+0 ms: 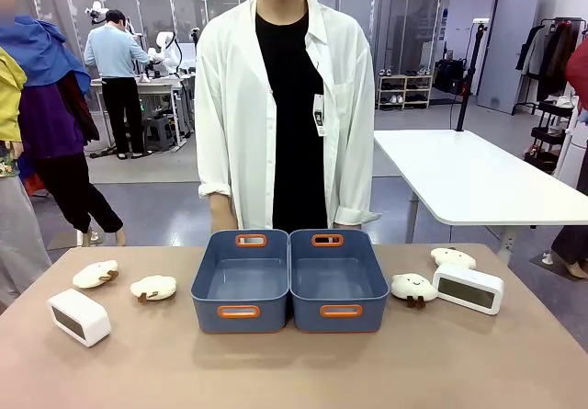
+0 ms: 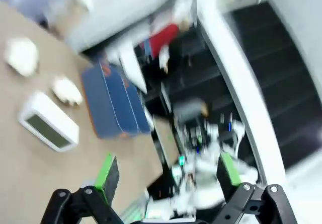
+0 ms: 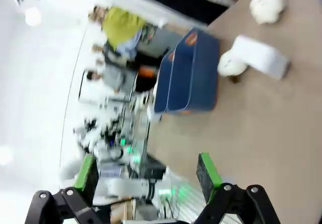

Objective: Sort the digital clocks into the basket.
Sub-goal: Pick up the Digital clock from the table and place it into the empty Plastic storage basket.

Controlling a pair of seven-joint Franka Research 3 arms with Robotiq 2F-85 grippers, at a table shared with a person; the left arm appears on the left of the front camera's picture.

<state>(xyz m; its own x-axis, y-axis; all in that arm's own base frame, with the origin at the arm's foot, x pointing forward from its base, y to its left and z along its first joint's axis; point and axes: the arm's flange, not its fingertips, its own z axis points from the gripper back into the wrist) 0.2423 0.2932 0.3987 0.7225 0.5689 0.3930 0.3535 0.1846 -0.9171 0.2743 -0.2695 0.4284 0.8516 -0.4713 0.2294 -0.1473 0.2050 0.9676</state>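
Observation:
Two white digital clocks lie on the tan table: one at the left front (image 1: 78, 316), screen facing the robot's side, and one at the right (image 1: 469, 289). Two blue-grey baskets with orange handle slots stand side by side in the middle, the left basket (image 1: 241, 280) and the right basket (image 1: 337, 280), both with nothing in them. The left wrist view shows the left clock (image 2: 49, 122) and the baskets (image 2: 113, 103) beyond my left gripper (image 2: 169, 172), which is open and holds nothing. My right gripper (image 3: 146, 172) is also open, with the right clock (image 3: 260, 56) and the baskets (image 3: 188, 75) far ahead.
Cream plush toys lie around the clocks: two at the left (image 1: 96, 274) (image 1: 153, 288) and two at the right (image 1: 414, 287) (image 1: 452, 258). A person in a white shirt (image 1: 285, 106) stands at the far edge behind the baskets. The table's front strip is bare.

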